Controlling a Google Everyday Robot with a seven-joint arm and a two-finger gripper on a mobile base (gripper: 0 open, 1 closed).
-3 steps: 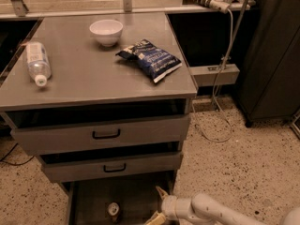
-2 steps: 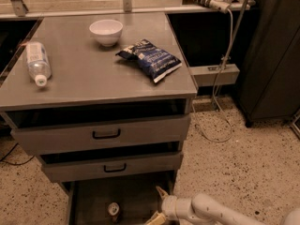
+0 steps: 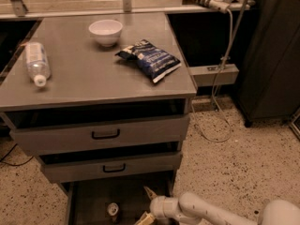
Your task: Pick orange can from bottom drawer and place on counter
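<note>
The orange can (image 3: 112, 211) stands upright on the floor of the open bottom drawer (image 3: 89, 200), its silver top showing, near the frame's lower edge. My gripper (image 3: 147, 204) is at the drawer's right side, just right of the can and apart from it, with its two tan fingers spread open and empty. The white arm comes in from the lower right. The counter (image 3: 84, 74) is the grey top of the cabinet above.
On the counter lie a clear plastic bottle (image 3: 36, 62) at the left, a white bowl (image 3: 105, 31) at the back and a blue chip bag (image 3: 150, 59) at the right. Two shut drawers with black handles (image 3: 105, 134) sit above the open one. A dark cabinet (image 3: 272, 55) stands right.
</note>
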